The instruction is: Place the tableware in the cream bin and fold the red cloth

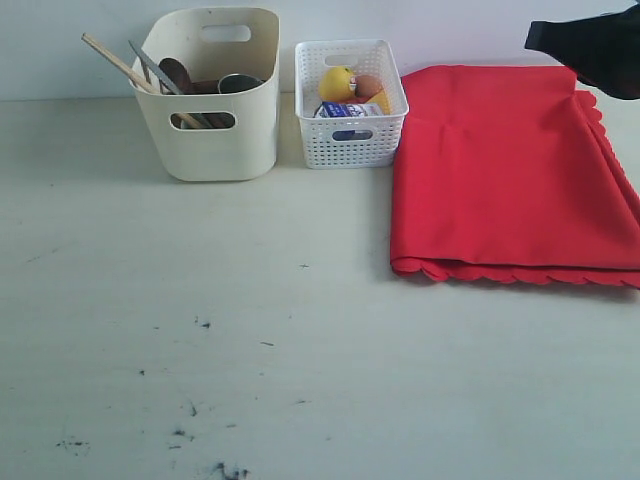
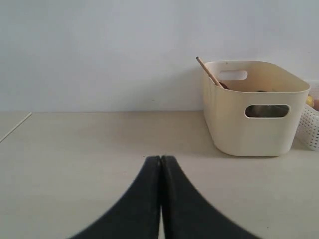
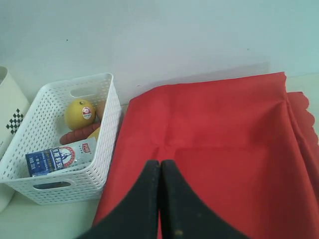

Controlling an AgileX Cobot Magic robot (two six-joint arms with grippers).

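Red cloth [image 1: 510, 170] lay folded on surface [image 1: 250, 330], just right of white basket [image 1: 350, 140].
Chopsticks [image 1: 118, 64], spoon [image 1: 177, 75], cup [image 1: 240, 83] stood in cream bin [image 1: 215, 135]; left hand [image 2: 160, 162], right hand [image 3: 160, 167] both closed, empty.

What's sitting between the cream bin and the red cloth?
The white lattice basket, with a lemon and milk carton inside, stands between cream bin and red cloth, seen in the exterior view.

Found bin [image 1: 215, 150] rear left on table [image 1: 300, 380], chopsticks [image 1: 115, 62], spoon [image 1: 176, 72], cup [image 1: 240, 82] inside; lattice basket [image 1: 350, 140] just right, carton [image 1: 350, 110] and lemon [image 1: 337, 83] inside; cloth [image 1: 500, 170] just right of that.
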